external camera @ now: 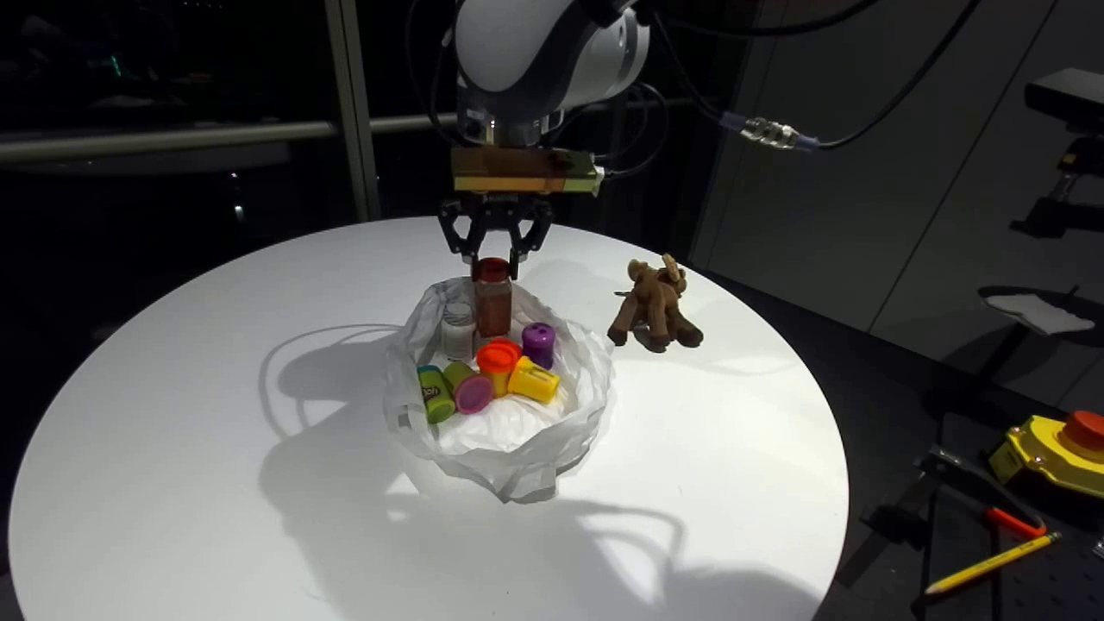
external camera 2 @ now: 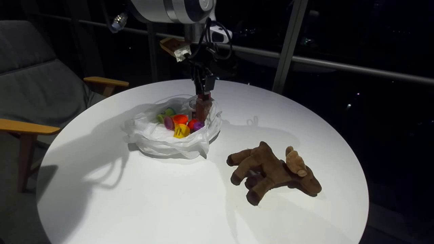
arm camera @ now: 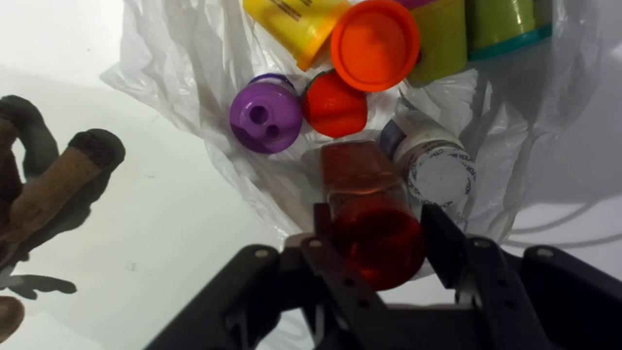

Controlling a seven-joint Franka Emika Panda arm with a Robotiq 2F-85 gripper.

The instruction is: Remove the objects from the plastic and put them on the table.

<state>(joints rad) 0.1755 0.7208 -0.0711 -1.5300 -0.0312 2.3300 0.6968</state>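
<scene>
The red-capped brown bottle (external camera: pixel 493 312) stands upright inside the plastic (external camera: pixel 517 470), a wrinkled white bag lying opened on the round white table (external camera: pixel 190 517). My gripper (arm camera: pixel 375 226) points down from above, shut on its red cap, with one finger at either side. Sharing the bag are a white-topped bottle (arm camera: pixel 440 176), a purple piece (arm camera: pixel 266 116), a red piece (arm camera: pixel 336 104), an orange-lidded tub (arm camera: pixel 375 46), a yellow tub (arm camera: pixel 296 22) and green tubs (arm camera: pixel 440 41). Outside it, the brown animal figure (external camera 2: pixel 268 167) lies on the tabletop.
The white-topped bottle sits close beside the held one. Bag walls rise around the objects, near the fingers. A chair (external camera 2: pixel 37 78) stands behind the table in an exterior view. A yellow box with a red button (external camera: pixel 1056 453) is off to the side.
</scene>
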